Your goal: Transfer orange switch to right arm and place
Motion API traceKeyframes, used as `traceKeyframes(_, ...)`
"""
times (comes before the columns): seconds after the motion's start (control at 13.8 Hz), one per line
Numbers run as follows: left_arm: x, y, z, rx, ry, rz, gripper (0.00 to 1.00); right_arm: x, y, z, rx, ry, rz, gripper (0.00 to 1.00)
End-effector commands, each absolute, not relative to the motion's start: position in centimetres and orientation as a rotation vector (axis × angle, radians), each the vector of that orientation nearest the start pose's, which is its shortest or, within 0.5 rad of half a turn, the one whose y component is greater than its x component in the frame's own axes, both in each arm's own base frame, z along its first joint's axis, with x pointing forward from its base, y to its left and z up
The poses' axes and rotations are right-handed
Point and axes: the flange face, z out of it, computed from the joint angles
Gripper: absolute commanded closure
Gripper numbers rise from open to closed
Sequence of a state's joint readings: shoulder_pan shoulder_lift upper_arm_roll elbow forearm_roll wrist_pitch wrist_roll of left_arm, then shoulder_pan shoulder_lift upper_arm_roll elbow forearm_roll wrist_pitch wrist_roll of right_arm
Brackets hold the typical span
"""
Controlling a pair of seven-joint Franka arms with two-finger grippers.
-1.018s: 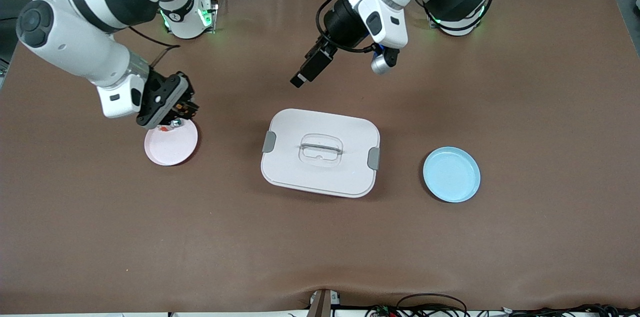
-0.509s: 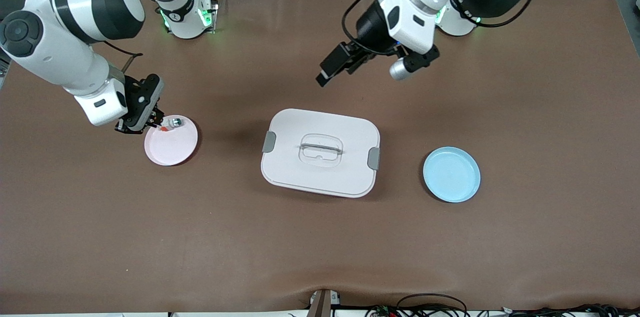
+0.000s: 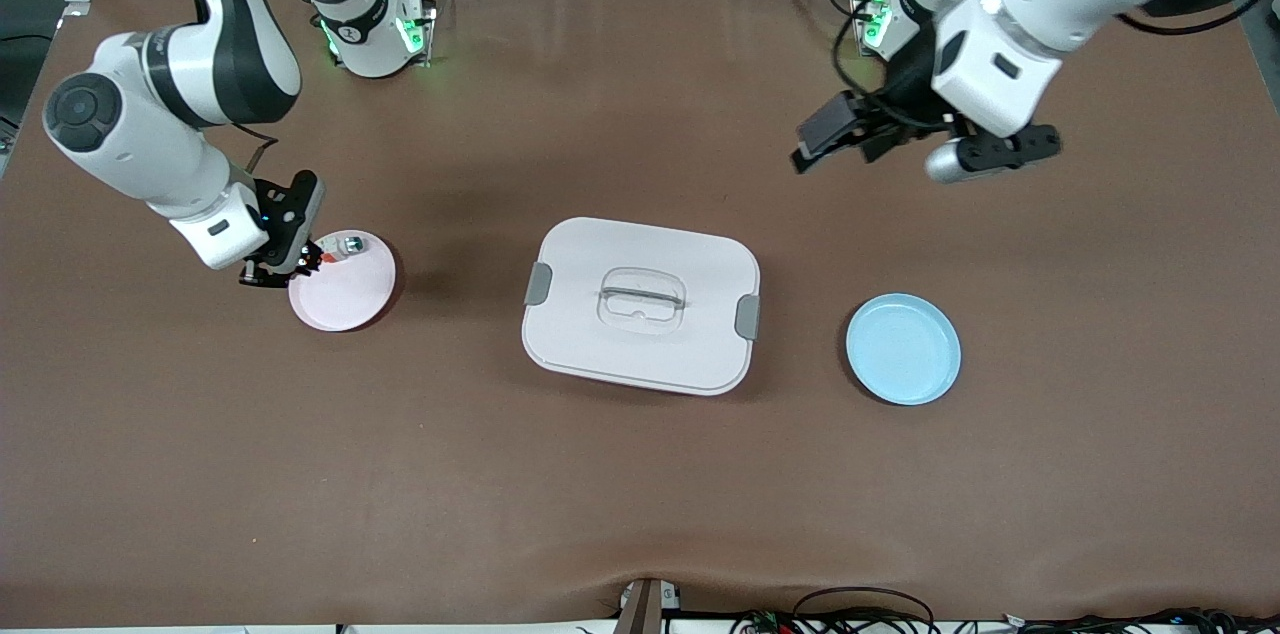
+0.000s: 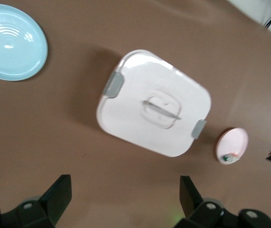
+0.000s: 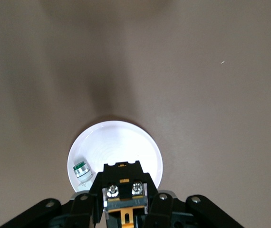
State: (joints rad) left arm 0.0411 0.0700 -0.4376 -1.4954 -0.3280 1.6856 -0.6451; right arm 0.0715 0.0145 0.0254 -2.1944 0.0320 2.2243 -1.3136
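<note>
My right gripper [image 3: 283, 257] hangs well up in the air at the rim of the pink plate [image 3: 345, 299], on the side toward the right arm's end of the table. It is shut on the orange switch [image 5: 122, 183], a black block with two screws and an orange band, held between the fingers of the right gripper [image 5: 124, 202] over the plate's [image 5: 121, 140] edge. In the front view the hand hides only part of the switch. My left gripper [image 3: 828, 136] is up in the air toward the left arm's end, open and empty; in its wrist view the left gripper [image 4: 125, 199] shows wide-apart fingers [image 4: 58, 195].
A whitish part with a green cap [image 5: 82, 170] lies on the pink plate near its rim [image 3: 350, 244]. A white lidded box [image 3: 640, 304] stands mid-table. A light blue plate [image 3: 903, 349] sits toward the left arm's end.
The left arm has swung from above the table's middle toward its own end, still open. The right gripper has shifted off the pink plate's top to its rim, still shut.
</note>
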Motion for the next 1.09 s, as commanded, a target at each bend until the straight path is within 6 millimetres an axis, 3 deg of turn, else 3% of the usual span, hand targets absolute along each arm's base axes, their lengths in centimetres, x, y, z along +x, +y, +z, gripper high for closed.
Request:
traceKeyframes(0.0,53.2,-19.3,64.8,-3.411,-0.203,0.116,0.00,52.4,5.0,36.2,-2.373,-2.074,-0.012,1.00)
traceKeyframes(0.15,53.5,-16.0,64.2,-3.311,-0.121,0.111,0.00,51.7,4.8,34.5,-2.383,-2.083,-0.033,1.00)
traceKeyframes(0.51,56.4,-8.6,62.1,-3.210,-0.240,-0.016,0.00,50.6,2.5,27.8,-2.414,-2.123,-0.059,1.00)
traceKeyframes(0.65,56.8,-7.6,61.5,-3.215,-0.157,-0.020,0.00,50.5,2.2,25.1,-2.399,-2.108,-0.020,1.00)
traceKeyframes(0.8,57.1,-5.0,60.8,-3.214,-0.097,-0.016,0.00,50.4,2.2,23.8,-2.400,-2.118,-0.039,1.00)
traceKeyframes(1.02,57.3,-4.7,60.2,-3.216,-0.044,-0.038,0.00,50.1,2.2,22.4,-2.393,-2.119,-0.036,1.00)
